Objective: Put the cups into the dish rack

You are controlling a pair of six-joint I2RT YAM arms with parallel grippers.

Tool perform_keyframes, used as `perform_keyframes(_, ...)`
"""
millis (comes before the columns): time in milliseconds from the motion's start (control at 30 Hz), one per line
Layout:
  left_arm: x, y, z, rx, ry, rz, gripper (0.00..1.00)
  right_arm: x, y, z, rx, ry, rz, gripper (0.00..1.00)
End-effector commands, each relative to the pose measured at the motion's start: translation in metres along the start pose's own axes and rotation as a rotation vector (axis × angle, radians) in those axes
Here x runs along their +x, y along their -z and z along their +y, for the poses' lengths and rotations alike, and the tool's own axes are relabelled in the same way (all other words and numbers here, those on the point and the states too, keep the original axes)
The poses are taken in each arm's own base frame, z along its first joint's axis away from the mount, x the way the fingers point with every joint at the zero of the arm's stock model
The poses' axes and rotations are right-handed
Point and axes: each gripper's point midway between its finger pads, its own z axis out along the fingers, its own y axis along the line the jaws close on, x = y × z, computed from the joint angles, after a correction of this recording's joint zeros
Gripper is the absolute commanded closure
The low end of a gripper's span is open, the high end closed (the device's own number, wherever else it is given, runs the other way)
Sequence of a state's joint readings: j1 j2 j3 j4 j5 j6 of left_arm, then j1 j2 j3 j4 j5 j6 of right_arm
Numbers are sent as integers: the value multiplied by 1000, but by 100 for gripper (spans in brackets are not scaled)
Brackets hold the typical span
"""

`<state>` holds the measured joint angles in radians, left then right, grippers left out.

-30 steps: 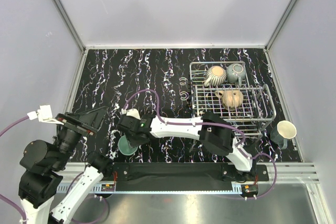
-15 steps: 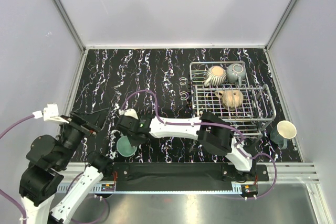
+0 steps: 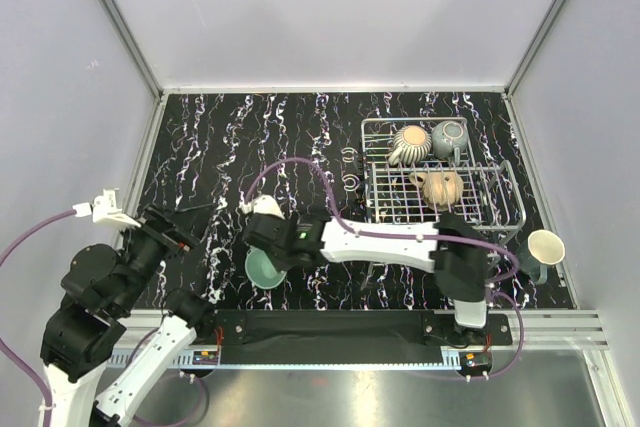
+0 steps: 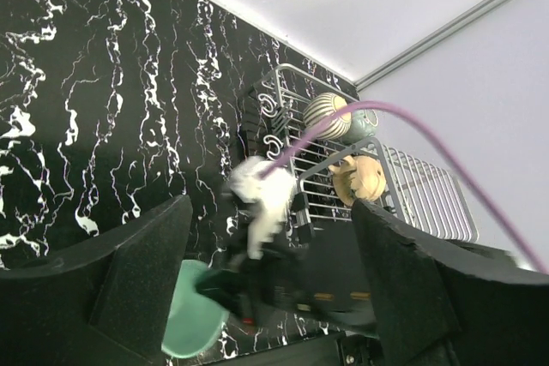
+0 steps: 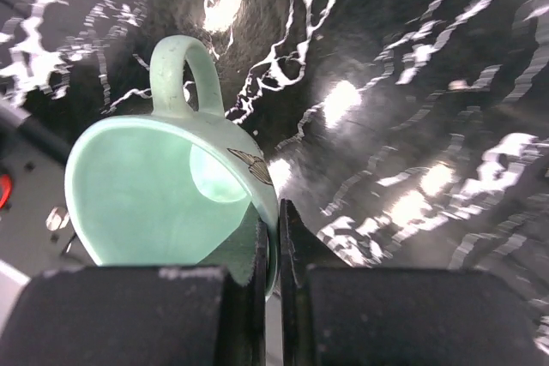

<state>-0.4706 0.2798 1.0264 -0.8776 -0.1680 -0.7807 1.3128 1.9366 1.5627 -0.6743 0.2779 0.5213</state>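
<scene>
My right gripper [image 3: 270, 259] is shut on the rim of the teal-green cup [image 3: 261, 270], one finger inside and one outside, near the table's front left; the right wrist view shows the cup [image 5: 163, 186] with its handle pointing away from the gripper [image 5: 273, 233]. The dish rack [image 3: 500, 209] stands at the right and holds the cream striped cup [image 3: 409, 142], the grey-green cup [image 3: 449, 137] and the tan cup [image 3: 438, 187]. The dark teal cup [image 3: 541, 250] stands on the table right of the rack. My left gripper [image 3: 172, 232] is open and empty at the far left.
The black marbled table [image 3: 230, 137] is walled by grey panels on three sides. The right arm's purple cable [image 3: 300, 172] loops over the middle. The left wrist view shows the rack [image 4: 420, 199] behind the right arm [image 4: 257, 203].
My right gripper has moved right with the teal-green cup and its arm has swung toward the rack. My left gripper has turned and shifted slightly.
</scene>
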Motion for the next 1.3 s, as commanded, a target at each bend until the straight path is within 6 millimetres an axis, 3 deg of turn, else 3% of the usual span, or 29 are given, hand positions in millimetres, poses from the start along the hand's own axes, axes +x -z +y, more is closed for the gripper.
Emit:
perform_keyframes(0, -8, -10, -17, 52, -33, -4, 16, -58, 66, -5, -52, 25, -228, 100)
perform_keyframes(167, 4, -34, -20, -5, -147, 136, 9, -71, 110, -17, -82, 108, -320, 100)
perform_keyframes(200, 7, -34, -28, 28, -154, 171, 9, -78, 126, -24, -74, 139, -363, 100)
perform_keyframes(400, 33, -48, -52, 143, -155, 325, 10, -83, 173, -64, 15, 237, -475, 100)
perform_keyframes(500, 43, -52, -54, 156, -152, 379, 12, -80, 196, -77, 25, 278, -501, 100)
perform_keyframes(667, 68, -55, -73, 282, -61, 487, 13, -78, 223, -96, 41, 411, -601, 100)
perform_keyframes(700, 72, -52, -88, 371, -43, 520, 13, -78, 240, -99, 15, 431, -653, 100)
perform_keyframes(767, 82, -52, -96, 411, 17, 583, 14, -80, 253, -98, -11, 485, -725, 100)
perform_keyframes(800, 88, -49, -102, 464, 37, 624, 14, -82, 271, -103, -21, 481, -784, 100)
perform_keyframes(900, 93, -43, -117, 554, 107, 686, 15, -83, 298, -109, -35, 520, -888, 100)
perform_keyframes(1000, 84, -33, -140, 679, 169, 690, 15, -84, 313, -112, -36, 561, -930, 100)
perform_keyframes(1100, 81, -25, -159, 777, 262, 720, 15, -82, 312, -116, -4, 632, -911, 100)
perform_keyframes(1267, 104, -18, -177, 786, 460, 876, 15, -79, 313, -129, 87, 749, -927, 100)
